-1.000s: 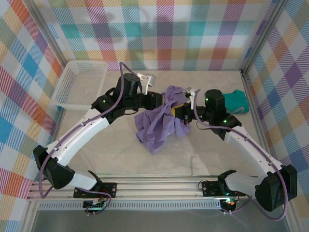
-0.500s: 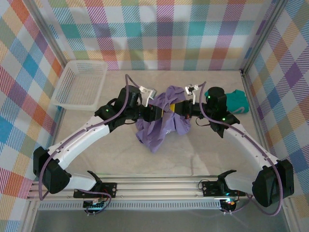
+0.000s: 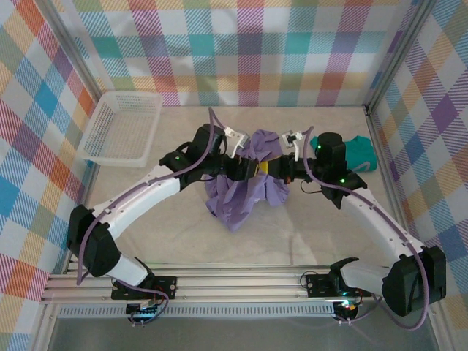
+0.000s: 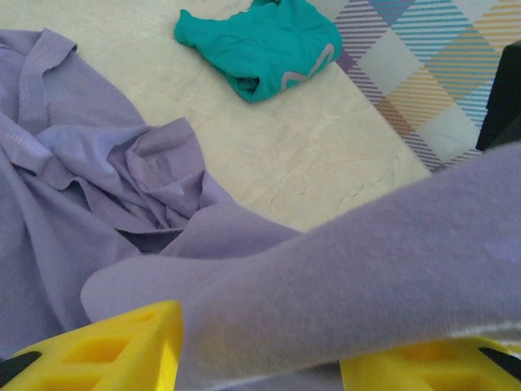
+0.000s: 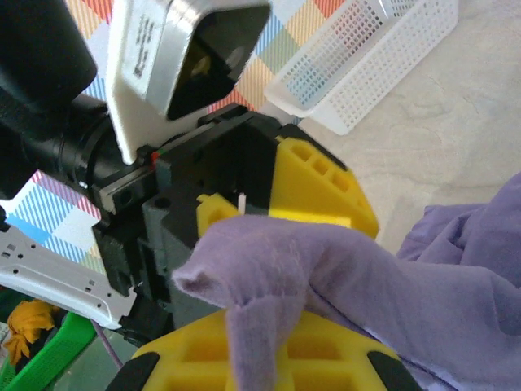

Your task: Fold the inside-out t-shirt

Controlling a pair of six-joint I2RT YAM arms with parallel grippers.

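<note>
The t-shirt [image 3: 238,196] is clamped by the right gripper, with the left gripper [image 3: 252,170] open around the cloth (tips close together), bunched around both.

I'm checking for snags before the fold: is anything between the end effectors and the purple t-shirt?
Nothing visible is. The right end effector grips the t-shirt directly, and the left end effector is open around it. The teal garment and the basket lie apart from it.

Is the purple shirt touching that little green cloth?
Apart. The left wrist view shows bare table between the purple shirt and the green cloth.
</note>
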